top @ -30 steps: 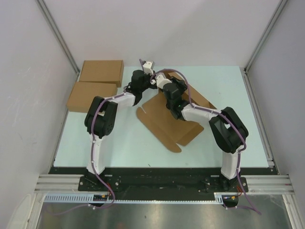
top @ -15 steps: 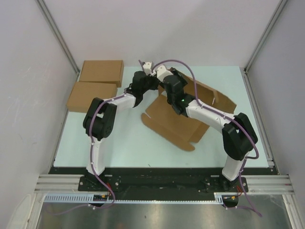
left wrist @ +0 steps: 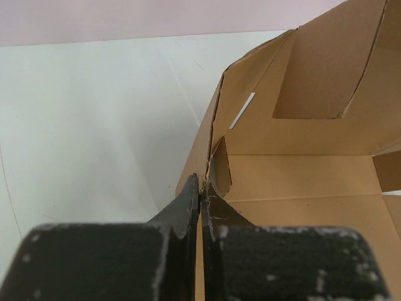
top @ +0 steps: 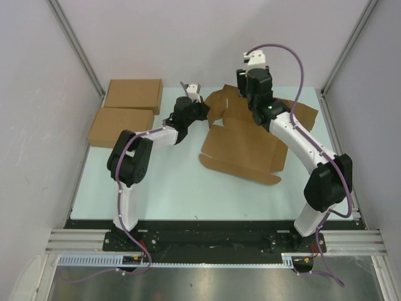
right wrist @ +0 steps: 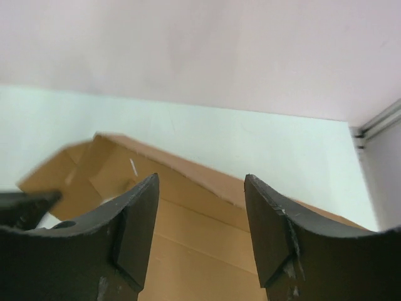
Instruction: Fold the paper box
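The paper box (top: 247, 141) is a brown die-cut sheet lying mid-table, its far flaps (top: 229, 106) partly raised. My left gripper (top: 205, 111) is shut on the sheet's left side wall; in the left wrist view the left gripper (left wrist: 200, 185) pinches the cardboard edge, with the paper box (left wrist: 301, 182) spreading to the right. My right gripper (top: 249, 81) hovers open above the sheet's far side. In the right wrist view the right gripper (right wrist: 200, 182) holds nothing, and the paper box (right wrist: 200, 238) lies below it.
Two made-up brown flat boxes sit at the back left, one (top: 133, 94) behind the other (top: 120, 125). The pale table (top: 156, 182) is walled by white panels, with a metal rail (top: 341, 144) along its right edge.
My right arm has lifted off the middle of the sheet and swung up and to the far right, its jaws a little wider. The sheet slid right. The left gripper kept its grip.
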You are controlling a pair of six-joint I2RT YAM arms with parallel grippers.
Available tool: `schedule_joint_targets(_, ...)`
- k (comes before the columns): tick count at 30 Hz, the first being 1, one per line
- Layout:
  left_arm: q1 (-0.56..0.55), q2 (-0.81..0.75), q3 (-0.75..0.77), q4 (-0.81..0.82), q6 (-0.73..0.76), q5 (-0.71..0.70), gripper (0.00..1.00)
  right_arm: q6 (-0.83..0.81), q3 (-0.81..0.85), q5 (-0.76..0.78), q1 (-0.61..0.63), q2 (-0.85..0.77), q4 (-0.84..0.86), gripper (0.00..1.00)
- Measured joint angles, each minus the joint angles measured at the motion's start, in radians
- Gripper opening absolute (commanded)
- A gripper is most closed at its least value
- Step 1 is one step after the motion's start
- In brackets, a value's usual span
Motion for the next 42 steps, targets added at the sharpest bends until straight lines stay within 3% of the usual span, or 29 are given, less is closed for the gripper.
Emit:
schedule_joint_targets(7,-0.013,-0.002,-0.01,0.016,0.003,-0.012,0.0,0.277,0.14,-0.19,-0.137,0.054,-0.068,0.38)
schedule_joint_targets(14,-0.031,-0.003,-0.01,0.017,0.021,-0.035,0.0,0.35,0.256,-0.288,-0.175,0.213,-0.091,0.26)
schedule_joint_targets(20,-0.044,-0.003,-0.01,0.017,0.027,-0.049,0.0,0.372,0.253,-0.38,-0.168,0.296,-0.138,0.23)
schedule_joint_targets(30,-0.049,-0.003,-0.01,0.016,0.029,-0.06,0.0,0.371,0.215,-0.436,-0.169,0.299,-0.137,0.22)
schedule_joint_targets(37,-0.052,-0.003,-0.002,0.004,0.029,-0.059,0.0,0.32,0.185,-0.414,-0.166,0.299,-0.105,0.24)
schedule_joint_targets(42,-0.056,-0.003,0.004,-0.006,0.034,-0.06,0.0,0.273,0.171,-0.383,-0.16,0.299,-0.082,0.31)
